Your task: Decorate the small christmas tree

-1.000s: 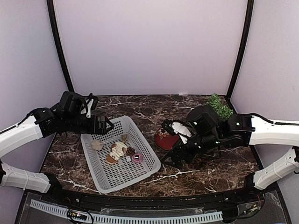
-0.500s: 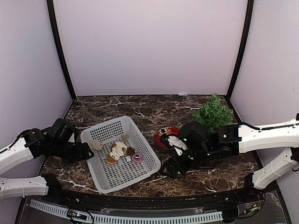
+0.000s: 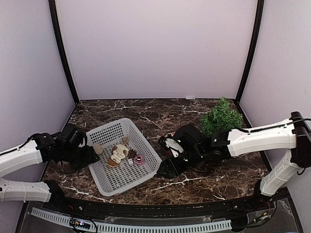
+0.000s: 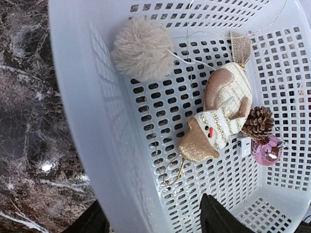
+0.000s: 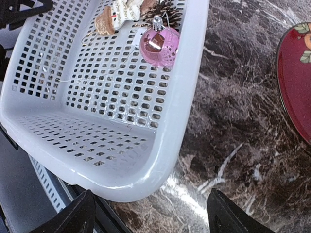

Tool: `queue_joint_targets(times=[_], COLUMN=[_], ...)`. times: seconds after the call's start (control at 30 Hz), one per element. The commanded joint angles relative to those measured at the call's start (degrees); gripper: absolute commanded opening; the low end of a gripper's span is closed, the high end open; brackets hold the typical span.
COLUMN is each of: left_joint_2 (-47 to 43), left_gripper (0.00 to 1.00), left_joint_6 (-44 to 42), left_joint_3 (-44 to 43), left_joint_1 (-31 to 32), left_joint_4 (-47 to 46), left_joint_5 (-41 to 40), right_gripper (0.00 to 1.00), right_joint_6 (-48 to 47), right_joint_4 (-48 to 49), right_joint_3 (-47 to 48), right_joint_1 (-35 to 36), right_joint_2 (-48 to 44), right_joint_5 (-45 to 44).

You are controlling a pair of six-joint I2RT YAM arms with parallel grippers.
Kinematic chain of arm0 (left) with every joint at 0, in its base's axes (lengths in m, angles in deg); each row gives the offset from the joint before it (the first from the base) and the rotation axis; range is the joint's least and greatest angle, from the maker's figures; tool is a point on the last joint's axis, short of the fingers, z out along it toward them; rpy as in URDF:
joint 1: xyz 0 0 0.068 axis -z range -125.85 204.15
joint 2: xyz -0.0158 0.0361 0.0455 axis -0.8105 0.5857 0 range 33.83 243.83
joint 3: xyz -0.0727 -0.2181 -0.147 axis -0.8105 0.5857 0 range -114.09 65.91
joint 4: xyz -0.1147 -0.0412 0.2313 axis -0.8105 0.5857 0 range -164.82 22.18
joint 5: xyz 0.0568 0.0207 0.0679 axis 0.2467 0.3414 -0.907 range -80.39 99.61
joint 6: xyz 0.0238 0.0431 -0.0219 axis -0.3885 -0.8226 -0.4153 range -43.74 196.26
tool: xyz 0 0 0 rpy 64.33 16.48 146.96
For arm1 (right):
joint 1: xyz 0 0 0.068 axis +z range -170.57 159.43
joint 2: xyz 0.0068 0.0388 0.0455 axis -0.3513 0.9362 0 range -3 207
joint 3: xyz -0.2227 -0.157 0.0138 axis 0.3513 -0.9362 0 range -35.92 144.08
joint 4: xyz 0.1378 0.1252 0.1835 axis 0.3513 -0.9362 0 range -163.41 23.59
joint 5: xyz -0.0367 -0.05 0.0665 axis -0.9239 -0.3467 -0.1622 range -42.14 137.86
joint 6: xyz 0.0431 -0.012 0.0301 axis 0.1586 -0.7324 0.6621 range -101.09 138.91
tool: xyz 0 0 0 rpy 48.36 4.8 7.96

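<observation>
The small christmas tree (image 3: 222, 116) stands at the back right of the table, behind my right arm. A white mesh basket (image 3: 109, 127) lies left of centre and holds a beige pom-pom (image 4: 142, 48), a snowman ornament (image 4: 221, 116), a pine cone (image 4: 257, 122) and a pink bauble (image 5: 159, 46). My left gripper (image 3: 93, 156) is open and straddles the basket's left wall (image 4: 102, 145), one finger outside and one inside. Low at the basket's near right corner (image 5: 160, 160), my right gripper (image 3: 163, 171) is open, with the corner between its fingers.
A red plate (image 5: 296, 82) lies on the dark marble table (image 3: 146, 111) right of the basket, mostly under my right arm in the top view. Purple walls and black posts close in the back and sides.
My left arm dropped from above the basket's far left corner to its left wall. My right arm dropped to the basket's near right corner, uncovering more of the tree. Both jaws narrowed somewhat.
</observation>
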Motion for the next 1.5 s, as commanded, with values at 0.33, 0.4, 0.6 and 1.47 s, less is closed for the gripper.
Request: queue_joint_targets(times=[0.33,0.4,0.6,1.47], left_joint_2=[15.8,18.7,22.2,13.7], left_gripper=[0.66,0.67,0.80,0.99], left_joint_6=[-9.3,-10.8,-15.3,-28.9], left_joint_3=[-9.5,-11.1,-17.1,-21.5], left_joint_1=[-22.2,-26.5,-32.1,-9.0], left_joint_4=[-11.9,-13.5,-16.1,-14.6], left_joint_5=[-0.4,1.7,4.2,5.2], right_gripper=[0.62,0.62,0.67,0.61], right_joint_6=[-5.8,-6.3,-8.7,24.3], right_joint_4=[11.4,10.9,5.4,-1.8], right_joint_3=[23.1,29.0,41.9,2.8], right_joint_1=[-7.4,-8.2,-9.4,0.1], right_joint_2=[22.2,26.7,31.1,13.4], right_joint_5=[11.6,12.2,4.7,-32.2])
